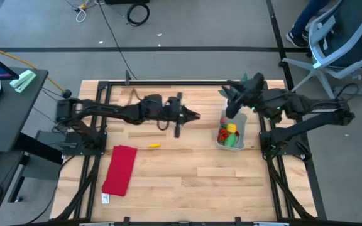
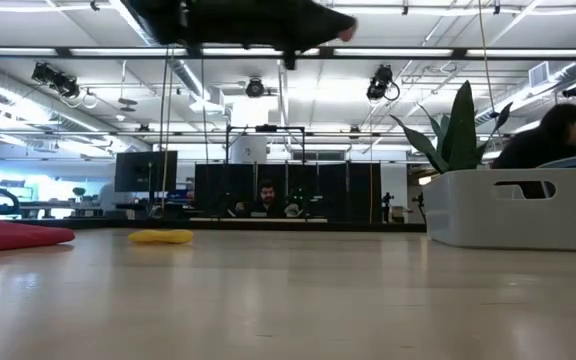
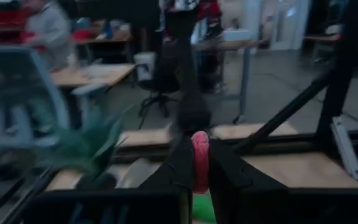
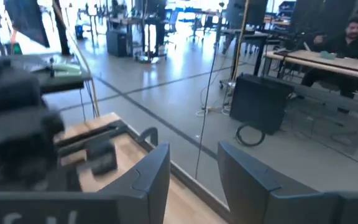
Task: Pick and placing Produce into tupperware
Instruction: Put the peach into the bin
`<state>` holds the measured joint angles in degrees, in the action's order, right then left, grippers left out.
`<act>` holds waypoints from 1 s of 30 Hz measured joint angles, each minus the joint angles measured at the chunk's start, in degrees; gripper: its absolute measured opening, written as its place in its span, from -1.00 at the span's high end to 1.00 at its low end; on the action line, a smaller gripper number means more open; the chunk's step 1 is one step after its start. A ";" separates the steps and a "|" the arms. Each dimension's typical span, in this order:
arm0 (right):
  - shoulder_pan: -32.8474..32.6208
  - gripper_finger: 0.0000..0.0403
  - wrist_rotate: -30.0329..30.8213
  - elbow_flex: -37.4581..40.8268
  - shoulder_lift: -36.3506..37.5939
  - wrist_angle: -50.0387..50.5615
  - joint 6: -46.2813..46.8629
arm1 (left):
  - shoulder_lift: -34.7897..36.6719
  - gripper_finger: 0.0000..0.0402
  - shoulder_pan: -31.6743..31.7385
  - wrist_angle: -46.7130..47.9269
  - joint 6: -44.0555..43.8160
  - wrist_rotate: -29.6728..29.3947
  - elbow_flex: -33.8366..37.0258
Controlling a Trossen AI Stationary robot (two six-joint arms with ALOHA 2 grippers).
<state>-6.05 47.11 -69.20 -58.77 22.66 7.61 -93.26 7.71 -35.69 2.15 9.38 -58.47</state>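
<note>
Two arms over the wooden desk [image 1: 187, 176] from above: left tool [image 1: 192, 115] stretched toward the middle, pinching a small pink produce piece [image 1: 196, 115]; right tool [image 1: 226, 93] raised near the far edge, just behind the tupperware [image 1: 231, 130]. Tupperware at the right side, holding red, yellow and green produce [image 1: 229, 134]. Yellow produce piece [image 1: 154, 145] lying alone on the desk, just beside the flat red cloth [image 1: 120, 169].

Level with the desk: yellow piece [image 2: 162, 237] resting flat, red cloth [image 2: 13, 236] at the left edge, spiky green plant [image 2: 458, 130] behind the white tupperware [image 2: 508, 207] at the right.

Left wrist: fingers [image 3: 225, 177] closed narrow on the pink piece [image 3: 199, 160], held upright between them.

Right wrist: fingers [image 4: 151, 171] partly open, holding nothing.
</note>
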 joint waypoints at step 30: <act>0.02 0.30 0.59 0.60 -2.72 12.93 9.33 | -43.79 0.41 -0.84 35.42 0.86 1.40 -51.24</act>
<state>-6.02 47.70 -68.60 -61.49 35.59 16.94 -137.05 6.87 -0.27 3.01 10.78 -109.71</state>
